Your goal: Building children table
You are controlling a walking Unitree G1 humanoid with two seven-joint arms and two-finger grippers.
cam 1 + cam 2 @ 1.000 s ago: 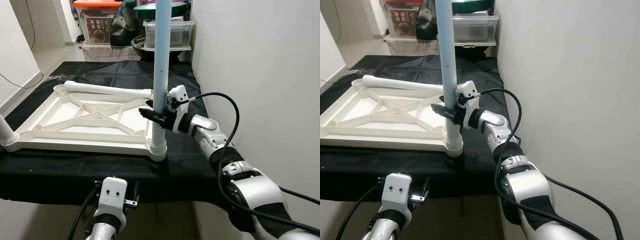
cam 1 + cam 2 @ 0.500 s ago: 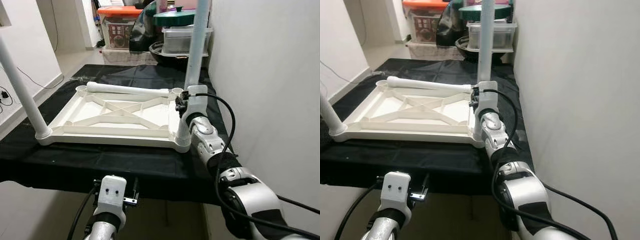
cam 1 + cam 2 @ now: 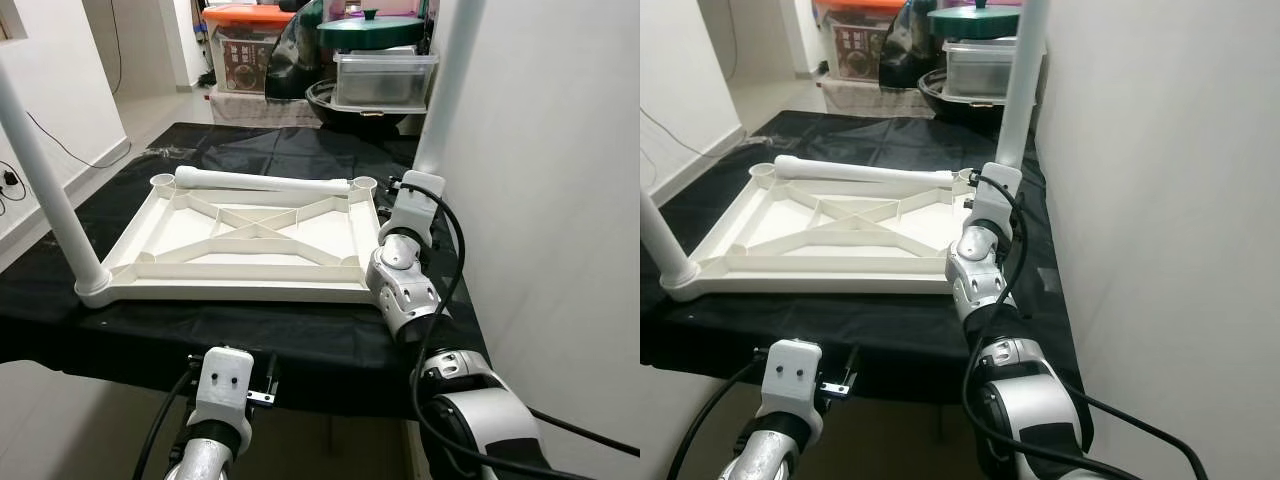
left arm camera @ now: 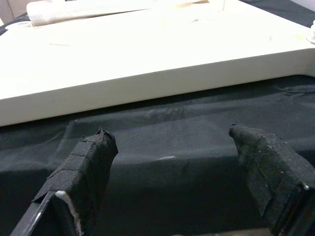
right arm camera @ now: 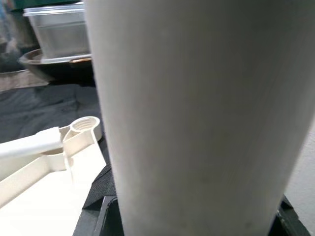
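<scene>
**Right gripper clamped on a table leg at the near corner**

The white tabletop (image 3: pixel 245 235) lies upside down on a black cloth (image 3: pixel 300 335), ribs and cross-braces facing up. At about 2 o'clock from the tabletop's middle, the right gripper (image 3: pixel 418 190) reaches up from the near right corner and is closed around a pale upright leg (image 3: pixel 448 85) that rises out of the top of the view, close to the white wall (image 3: pixel 560 200). From the wrist, that leg (image 5: pixel 197 113) looms right in front of the camera, held between the fingers.

Another leg (image 3: pixel 45 190) stands in the near left corner socket, at 8 o'clock. A third leg (image 3: pixel 262 181) lies loose along the far edge, at 12 o'clock.

The left gripper (image 4: pixel 172 177) hangs low in front of the cloth's near edge, its two padded fingers (image 4: pixel 86 167) spread apart with nothing between them.

Beyond the cloth, storage boxes (image 3: pixel 385 75) and a green lid (image 3: pixel 370 28) sit stacked.
</scene>
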